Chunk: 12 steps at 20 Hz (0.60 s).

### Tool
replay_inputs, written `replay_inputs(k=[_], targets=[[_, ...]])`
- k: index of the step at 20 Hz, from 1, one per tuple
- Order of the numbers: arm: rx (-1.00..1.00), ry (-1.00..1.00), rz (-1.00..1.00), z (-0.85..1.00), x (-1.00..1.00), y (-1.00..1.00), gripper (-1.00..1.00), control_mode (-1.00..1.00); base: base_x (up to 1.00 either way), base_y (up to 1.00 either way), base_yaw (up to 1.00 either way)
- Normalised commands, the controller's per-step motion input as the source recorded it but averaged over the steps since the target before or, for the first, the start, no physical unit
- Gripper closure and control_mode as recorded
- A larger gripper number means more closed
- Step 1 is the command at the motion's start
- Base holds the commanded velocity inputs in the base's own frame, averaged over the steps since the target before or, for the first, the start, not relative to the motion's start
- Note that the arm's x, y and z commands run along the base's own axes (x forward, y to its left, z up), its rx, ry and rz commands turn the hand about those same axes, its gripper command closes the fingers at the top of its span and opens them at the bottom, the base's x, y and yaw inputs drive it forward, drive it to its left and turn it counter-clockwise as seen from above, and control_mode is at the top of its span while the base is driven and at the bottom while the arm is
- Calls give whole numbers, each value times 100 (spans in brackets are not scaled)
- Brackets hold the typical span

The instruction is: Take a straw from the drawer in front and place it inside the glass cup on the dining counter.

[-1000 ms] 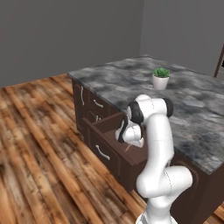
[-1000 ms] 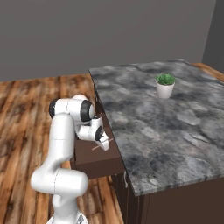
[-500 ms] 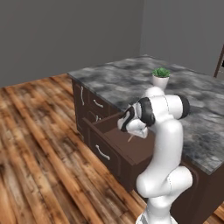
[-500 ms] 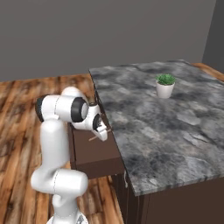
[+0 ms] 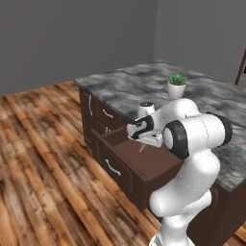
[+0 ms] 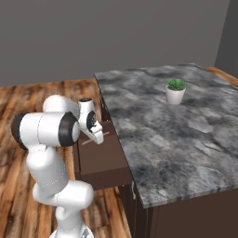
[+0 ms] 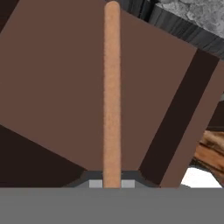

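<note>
My gripper (image 5: 145,142) is shut on the straw (image 7: 112,87), a thin reddish-brown stick, and holds it just above the open drawer (image 5: 116,166). In the hand view the straw runs straight up from between the fingertips of the gripper (image 7: 112,183) over the drawer's bare brown floor (image 7: 57,78). Seen from the right base, the straw (image 6: 106,135) pokes out sideways from the gripper (image 6: 96,138) over the drawer (image 6: 102,160). The glass cup and the dining counter are out of view.
The drawer juts from a dark-brown island with a grey mottled top (image 5: 139,86) (image 6: 176,135), whose side carries more drawers (image 5: 106,114). A white pot with a green plant (image 5: 176,85) (image 6: 175,90) stands on the top. Wooden floor lies to the left.
The gripper has risen out of the drawer with the straw in it, and the arm's elbow has swung outward and nearer the cameras. The drawer stays open.
</note>
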Motion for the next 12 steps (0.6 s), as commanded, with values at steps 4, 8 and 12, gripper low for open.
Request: replay_inputs(k=[4, 8, 12], targets=[[3, 8, 0, 100, -62, 39, 100, -100, 0, 0, 0], [4, 2, 0, 100, -70, 37, 100, -100, 0, 0, 0], [1, 7, 0, 83, -58, 27, 100, -100, 0, 0, 0]])
